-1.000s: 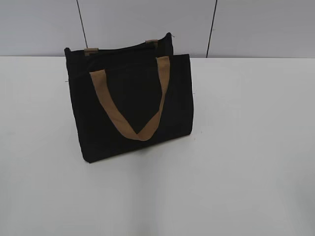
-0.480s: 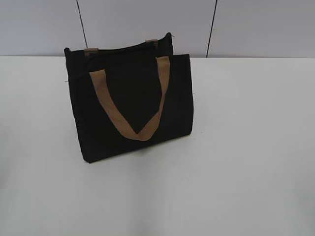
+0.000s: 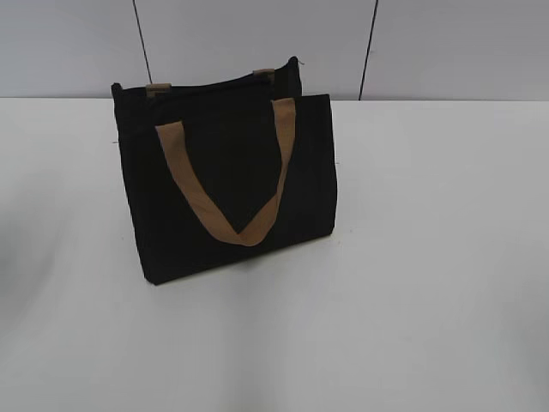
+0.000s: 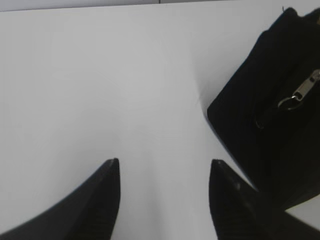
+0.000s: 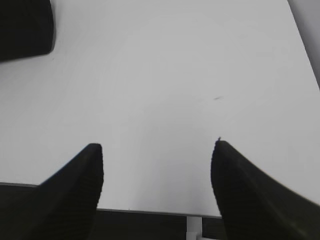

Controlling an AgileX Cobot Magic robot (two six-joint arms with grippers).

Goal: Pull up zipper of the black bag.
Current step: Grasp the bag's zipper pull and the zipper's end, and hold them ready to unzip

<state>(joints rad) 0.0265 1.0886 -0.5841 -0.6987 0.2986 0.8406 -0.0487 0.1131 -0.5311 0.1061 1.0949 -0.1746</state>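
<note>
The black bag (image 3: 232, 184) stands upright on the white table, left of centre, a tan strap handle (image 3: 227, 193) hanging down its front. In the left wrist view the bag (image 4: 260, 125) fills the right side, and the zipper's silver pull tab (image 4: 300, 92) shows on it. My left gripper (image 4: 164, 162) is open and empty, over bare table just left of the bag's corner. My right gripper (image 5: 157, 146) is open and empty near the table's front edge, with a corner of the bag (image 5: 25, 27) at top left. Neither gripper shows in the exterior view.
The white table (image 3: 429, 257) spreads around the bag. A grey panelled wall (image 3: 257, 43) stands behind it. The table's front edge (image 5: 150, 212) shows under the right gripper.
</note>
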